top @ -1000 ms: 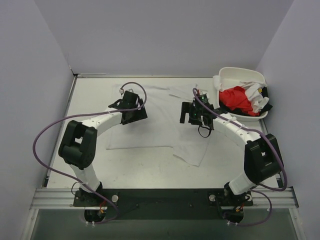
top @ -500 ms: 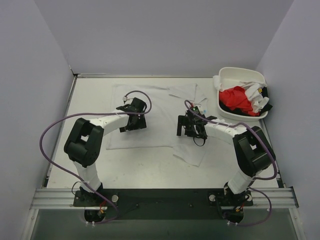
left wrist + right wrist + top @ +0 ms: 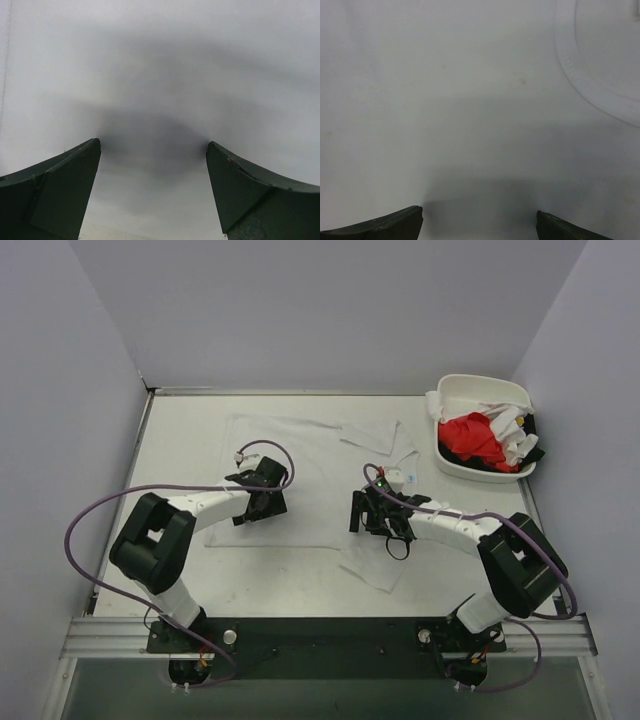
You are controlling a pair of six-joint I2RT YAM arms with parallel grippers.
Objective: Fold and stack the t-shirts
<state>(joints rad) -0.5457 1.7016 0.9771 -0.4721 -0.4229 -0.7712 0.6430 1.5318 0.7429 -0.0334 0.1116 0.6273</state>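
Left claw [image 3: 152, 150] wide open, empty, low over white t-shirt [image 3: 315, 490]; right claw [image 3: 480, 212] same.

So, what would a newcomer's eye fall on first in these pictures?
Probably the bright red t-shirt, bunched in the white tub at the far right corner of the table. Next, the white t-shirt spread flat across the middle of the table, with the left gripper and the right gripper both low over it, jaws open.
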